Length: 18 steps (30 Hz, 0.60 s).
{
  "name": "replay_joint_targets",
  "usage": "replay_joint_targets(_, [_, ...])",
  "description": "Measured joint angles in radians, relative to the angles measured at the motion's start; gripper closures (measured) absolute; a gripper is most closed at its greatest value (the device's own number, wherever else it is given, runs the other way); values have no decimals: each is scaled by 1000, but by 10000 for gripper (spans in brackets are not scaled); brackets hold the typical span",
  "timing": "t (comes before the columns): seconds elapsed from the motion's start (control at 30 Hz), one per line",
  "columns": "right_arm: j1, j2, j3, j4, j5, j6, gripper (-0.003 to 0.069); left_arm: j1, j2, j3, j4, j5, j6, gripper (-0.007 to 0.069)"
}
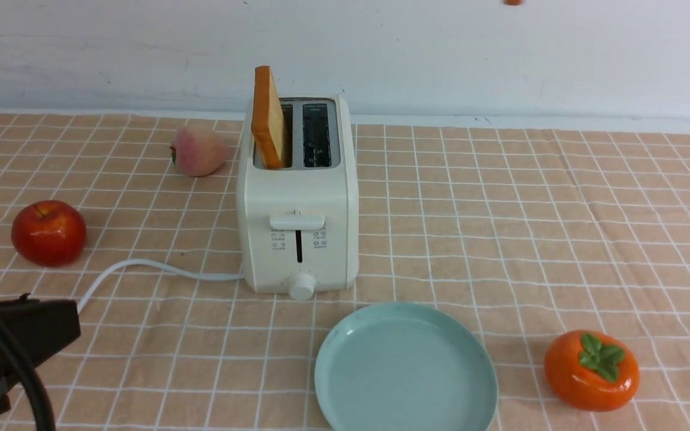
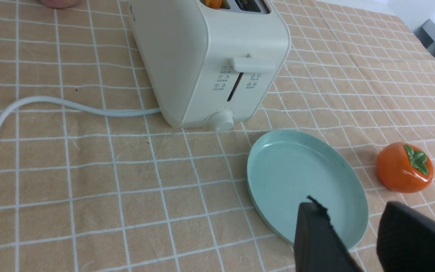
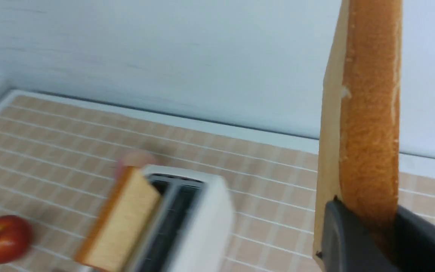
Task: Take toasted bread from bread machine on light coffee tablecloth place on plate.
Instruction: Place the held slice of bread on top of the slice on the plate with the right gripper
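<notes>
The cream-white bread machine [image 1: 297, 197] stands on the light coffee tablecloth [image 1: 530, 227]. One slice of toasted bread [image 1: 268, 120] sticks up from its left slot, and the right slot is empty. In the right wrist view my right gripper [image 3: 376, 226] is shut on the lower edge of a second slice [image 3: 368, 113], held upright high above the bread machine [image 3: 202, 226]. That gripper is outside the front view. The pale teal plate [image 1: 405, 371] lies empty in front of the machine. My left gripper [image 2: 353, 211] hangs open well to the left of the plate, holding nothing.
A red apple [image 1: 48, 232] and a peach [image 1: 199, 149] lie left of the machine. An orange persimmon [image 1: 592, 371] sits right of the plate. The white cord [image 1: 153, 269] runs left toward my left arm [image 1: 15, 341]. A white wall backs the table.
</notes>
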Motion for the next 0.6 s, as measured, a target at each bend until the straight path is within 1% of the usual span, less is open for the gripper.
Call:
replay_joint_targets(0.03, [-33, -45, 70, -36, 0, 22, 574, 0, 0, 0, 0, 0, 1, 384])
replay_joint_targets(0.1, [-68, -104, 193, -67, 1, 74, 574, 0, 0, 0, 0, 0, 1, 383])
replay_joint_targets(0.17, [-83, -124, 251, -69, 9, 104, 574, 0, 0, 0, 0, 0, 1, 383])
replay_joint_targets(0.2, [-92, -146, 344, -60, 34, 142, 574, 0, 0, 0, 0, 0, 1, 383])
replay_joint_targets(0.23, [-93, -154, 413, -33, 56, 146, 574, 0, 0, 0, 0, 1, 1, 383])
replay_joint_targets(0.27, [-93, -154, 425, -26, 61, 146, 574, 0, 0, 0, 0, 1, 1, 383])
replay_joint_targets(0.33, [-86, -154, 587, 115, 105, 85, 574, 0, 0, 0, 0, 9, 1, 383])
replay_joint_targets(0.43, [-60, -151, 796, 338, 75, -69, 574, 0, 0, 0, 0, 16, 1, 383])
replay_joint_targets(0.57, [-13, -141, 1026, 641, -68, -294, 574, 0, 0, 0, -5, 18, 1, 383])
replay_joint_targets(0.6, [1, -134, 1077, 733, -120, -382, 574, 0, 0, 0, -8, 21, 1, 383])
